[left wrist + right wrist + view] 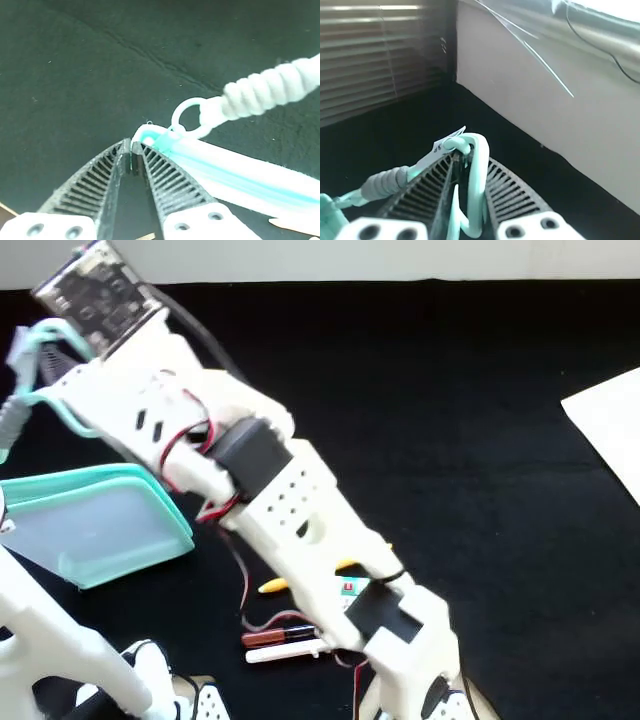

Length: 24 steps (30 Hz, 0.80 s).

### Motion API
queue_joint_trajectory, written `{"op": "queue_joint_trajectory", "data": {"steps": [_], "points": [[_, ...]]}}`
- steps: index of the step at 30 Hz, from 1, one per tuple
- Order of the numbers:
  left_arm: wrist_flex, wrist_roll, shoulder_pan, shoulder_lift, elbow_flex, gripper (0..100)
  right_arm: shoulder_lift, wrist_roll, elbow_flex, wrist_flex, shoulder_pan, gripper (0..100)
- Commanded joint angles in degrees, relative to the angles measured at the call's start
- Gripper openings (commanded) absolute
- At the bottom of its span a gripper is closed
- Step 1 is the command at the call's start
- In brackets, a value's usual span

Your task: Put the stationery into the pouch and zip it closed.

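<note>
The teal pouch (90,525) lies at the left of the black table, its clear side up. My left gripper (131,150) is shut on the end of the pouch's teal zipper edge (225,172), beside a white ring (187,117) on a coiled cord (265,92). My right gripper (467,165) is shut on a teal pull loop (480,177) tied to a grey cord (382,182). From above, that loop (45,335) is raised behind the pouch. A yellow item (273,586), a brown pen (280,636) and a white pen (285,651) lie under the right arm.
The right arm (300,510) crosses the table diagonally from the front right to the back left. The left arm (60,650) stands at the front left. White paper (610,430) lies at the right edge. A pale wall (545,110) runs behind the table.
</note>
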Motion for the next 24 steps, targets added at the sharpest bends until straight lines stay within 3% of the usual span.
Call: {"op": "queue_joint_trajectory", "data": {"steps": [1, 8, 18, 24], "points": [[0.5, -0.4, 0.8, -0.6, 0.0, 1, -1.3, -0.6, -0.8, 6.4, 5.5, 0.6], [0.4, -0.3, 0.8, -0.6, -0.4, 1, -4.8, -0.7, -0.7, 22.7, 11.3, 0.6], [-1.1, 8.1, 0.7, -0.7, 0.0, 1, -5.8, -0.7, -0.7, 40.8, 14.1, 0.6], [-1.3, 10.8, 0.9, -0.3, 0.1, 1, -5.8, -0.7, -0.2, 42.1, 18.9, 0.6]]}}
